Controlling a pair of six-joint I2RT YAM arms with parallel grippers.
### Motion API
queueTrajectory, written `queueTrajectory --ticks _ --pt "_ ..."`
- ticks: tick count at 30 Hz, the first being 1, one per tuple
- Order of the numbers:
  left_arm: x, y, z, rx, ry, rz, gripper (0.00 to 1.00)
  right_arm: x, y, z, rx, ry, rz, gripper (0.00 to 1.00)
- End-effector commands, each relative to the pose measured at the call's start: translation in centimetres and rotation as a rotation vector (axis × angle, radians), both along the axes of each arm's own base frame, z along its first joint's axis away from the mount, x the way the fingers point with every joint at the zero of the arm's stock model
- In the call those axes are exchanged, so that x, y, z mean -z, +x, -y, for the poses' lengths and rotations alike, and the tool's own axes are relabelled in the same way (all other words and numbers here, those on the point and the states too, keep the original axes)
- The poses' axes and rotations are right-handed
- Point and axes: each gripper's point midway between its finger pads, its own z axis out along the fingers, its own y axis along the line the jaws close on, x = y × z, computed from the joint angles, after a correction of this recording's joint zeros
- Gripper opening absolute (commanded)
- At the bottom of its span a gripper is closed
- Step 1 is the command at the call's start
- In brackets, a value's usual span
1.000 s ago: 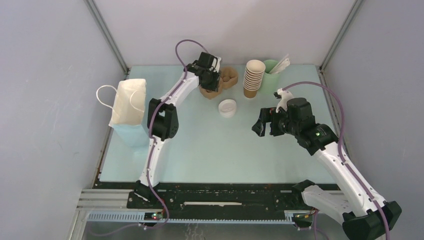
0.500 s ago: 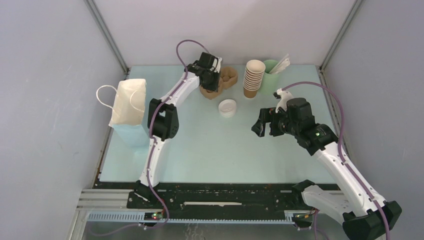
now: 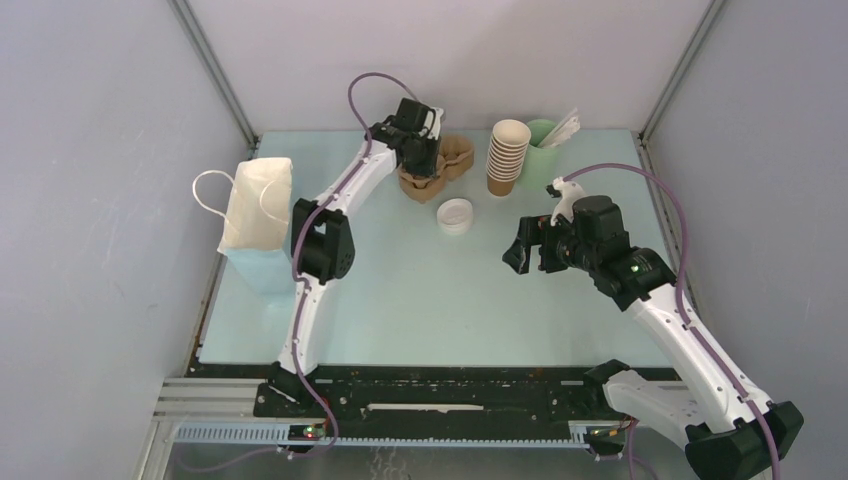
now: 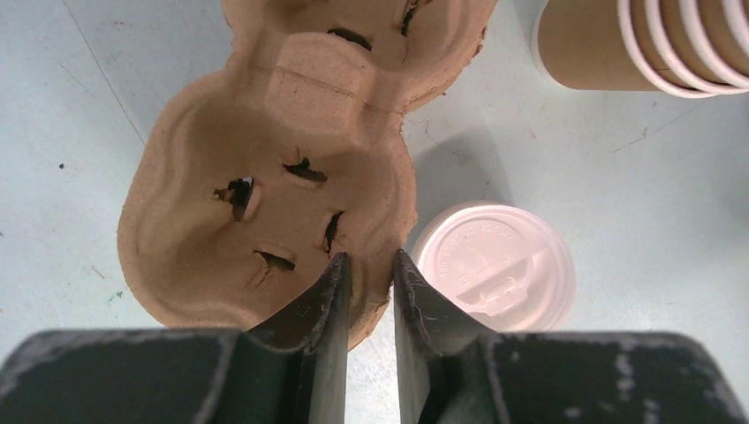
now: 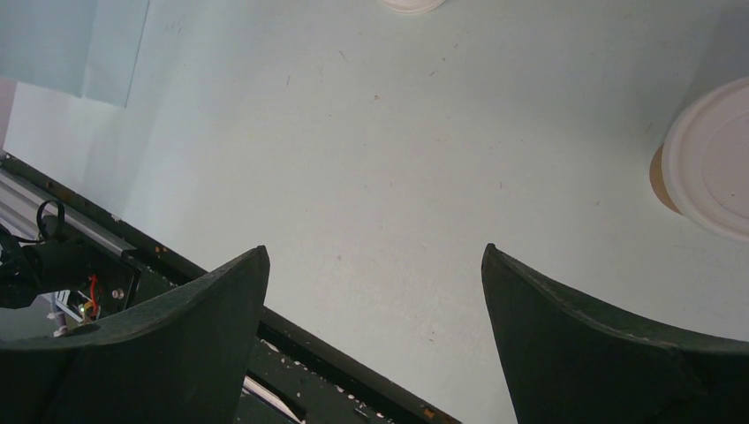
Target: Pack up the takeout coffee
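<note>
1. The left gripper (image 4: 369, 256) has its fingers pressed nearly together on the near rim of the pulp cup carrier (image 4: 265, 177). It grips only a thin edge, so the moulded pulp may tear, or the carrier may sag and slip when carried.
2. A low stack of white lids lies just beside that pinched rim, to its right. I cannot tell whether the two touch. A sideways swing of the carrier could knock the lids.
3. The right gripper (image 3: 522, 255) hangs over the table (image 3: 400, 300) with its fingers spread wide and nothing between them. It is right of the lids and clear of them. A hard squeeze on the paper wall could dent the cup or pop the lid.
4. The stack of lids sits toward the far middle of the table, nearer than the carrier (image 3: 445, 165) and left of the cup stack (image 3: 508, 155). The paper bag (image 3: 258, 205) is well apart from it, at the left edge.
5. From above, the stack of lids shows a round white lid with a moulded sip tab and raised lettering. The lid lies on other lids, with no cup under it.
</note>
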Motion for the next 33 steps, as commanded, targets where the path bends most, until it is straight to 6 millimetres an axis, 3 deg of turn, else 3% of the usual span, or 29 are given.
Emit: queueTrajectory --ticks 1,5,11,21,33 --pt "-7.0 -0.3 1.1 0.009 -0.104 0.097 0.0 -0.4 0.2 -0.4 -0.026 -0.002 0.028 0.98" --pt "-6.4 0.1 0.5 -0.024 -0.08 0.094 0.0 -0.4 0.2 -0.6 -0.033 0.001 0.028 0.98" --pt "-8.5 0.7 -0.7 -0.049 0.095 0.25 0.0 -0.3 0.2 -0.6 -0.031 -0.003 0.028 0.98" --pt "-10.7 -0.7 0.5 -0.043 0.442 0.469 0.0 -0.2 0.4 -0.6 -0.028 -0.008 0.025 0.98" --pt "-9.9 -1.3 1.0 -0.046 0.339 0.387 0.0 -0.2 0.2 -0.5 -0.03 -0.012 0.026 0.98"
